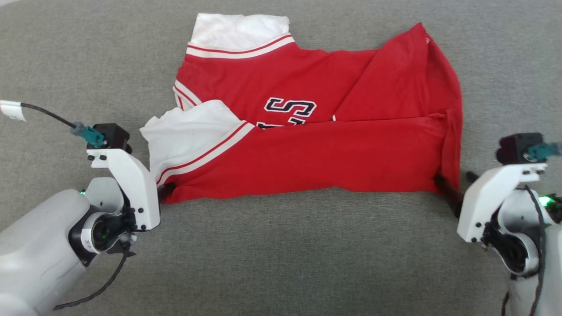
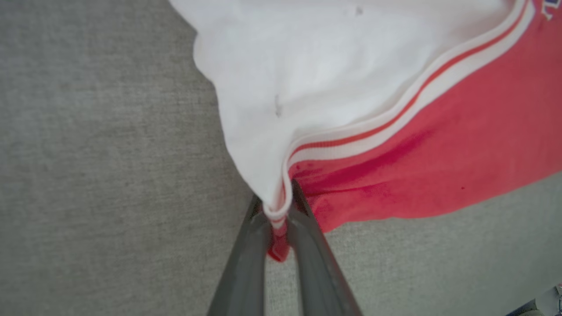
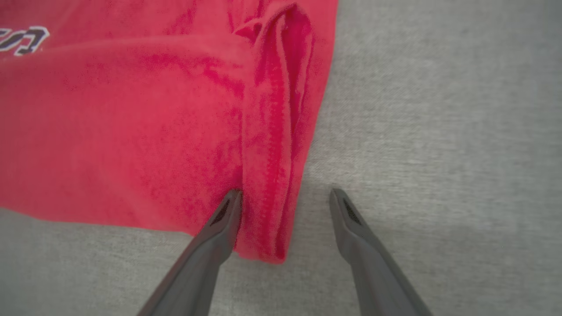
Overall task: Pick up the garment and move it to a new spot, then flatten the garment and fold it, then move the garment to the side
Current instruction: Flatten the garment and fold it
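The garment (image 1: pixel 307 149), a red T-shirt with white sleeves, lies partly folded on the grey cloth surface. My left gripper (image 1: pixel 166 192) is at its near left corner, by the striped sleeve seam. In the left wrist view that gripper (image 2: pixel 278 206) is shut on a pinch of the garment (image 2: pixel 417 145) where white sleeve meets red body. My right gripper (image 1: pixel 452 184) is at the near right corner. In the right wrist view it (image 3: pixel 285 197) stands open, its fingers astride the bunched red hem edge of the garment (image 3: pixel 131 123), one finger touching the cloth.
Grey fabric surface (image 1: pixel 285 250) spreads all around the shirt, with bare room in front and to both sides. A cable with a white tag (image 1: pixel 13 109) sticks out at the far left above my left wrist.
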Motion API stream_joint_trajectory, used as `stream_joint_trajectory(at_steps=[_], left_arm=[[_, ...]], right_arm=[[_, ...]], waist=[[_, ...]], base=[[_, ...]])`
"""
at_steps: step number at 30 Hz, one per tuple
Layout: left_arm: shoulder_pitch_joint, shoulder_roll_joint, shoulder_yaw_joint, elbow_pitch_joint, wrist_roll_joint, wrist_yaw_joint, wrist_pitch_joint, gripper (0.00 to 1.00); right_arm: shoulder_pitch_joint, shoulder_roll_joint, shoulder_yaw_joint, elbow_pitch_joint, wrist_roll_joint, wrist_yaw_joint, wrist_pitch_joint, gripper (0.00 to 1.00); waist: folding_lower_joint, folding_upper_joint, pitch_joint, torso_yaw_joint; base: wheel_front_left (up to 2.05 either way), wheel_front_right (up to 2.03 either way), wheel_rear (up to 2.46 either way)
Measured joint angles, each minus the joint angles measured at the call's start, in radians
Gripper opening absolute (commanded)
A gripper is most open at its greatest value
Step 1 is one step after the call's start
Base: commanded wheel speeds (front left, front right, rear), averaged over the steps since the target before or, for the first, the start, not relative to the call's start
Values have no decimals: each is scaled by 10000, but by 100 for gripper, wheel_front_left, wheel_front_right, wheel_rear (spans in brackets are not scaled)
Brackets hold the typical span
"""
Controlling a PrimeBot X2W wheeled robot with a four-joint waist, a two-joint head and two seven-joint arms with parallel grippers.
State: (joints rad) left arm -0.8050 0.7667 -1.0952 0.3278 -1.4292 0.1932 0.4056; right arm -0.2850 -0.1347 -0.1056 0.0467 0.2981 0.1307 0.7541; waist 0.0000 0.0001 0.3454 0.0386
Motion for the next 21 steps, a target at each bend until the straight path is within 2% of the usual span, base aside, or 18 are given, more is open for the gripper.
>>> stream_joint_trajectory(at_steps=[6, 7, 8, 9, 15, 21], left_arm=[[-106, -127, -4, 10, 44, -90, -13, 0], [-114, -144, -2, 17, 46, -105, -13, 0], [-120, -157, -2, 40, 46, -155, -13, 0], [-128, -188, 6, 63, 46, -176, -23, 0], [-138, -148, 50, 12, 19, -303, -69, 0], [-35, 497, 77, -792, -35, -46, 65, 0]], right_arm=[[-526, -297, 362, 529, 194, -2, 1457, 100], [-593, -393, 479, 583, 188, -2, 1605, 95], [-655, -472, 550, 633, 213, -2, 1722, 36], [-698, -575, 627, 660, 207, 0, 1801, 0], [-894, -974, 717, 625, 608, 0, 2274, 0], [-662, -1643, 782, -104, 1269, 2, 3204, 0]], waist=[[0, 0, 112, 214], [0, 0, 124, 244], [0, 0, 135, 275], [0, 0, 142, 306], [0, 0, 85, 412], [0, 0, -80, 468]], base=[[0, 0, 0], [0, 0, 0], [0, 0, 0], [0, 0, 0], [0, 0, 0], [0, 0, 0]])
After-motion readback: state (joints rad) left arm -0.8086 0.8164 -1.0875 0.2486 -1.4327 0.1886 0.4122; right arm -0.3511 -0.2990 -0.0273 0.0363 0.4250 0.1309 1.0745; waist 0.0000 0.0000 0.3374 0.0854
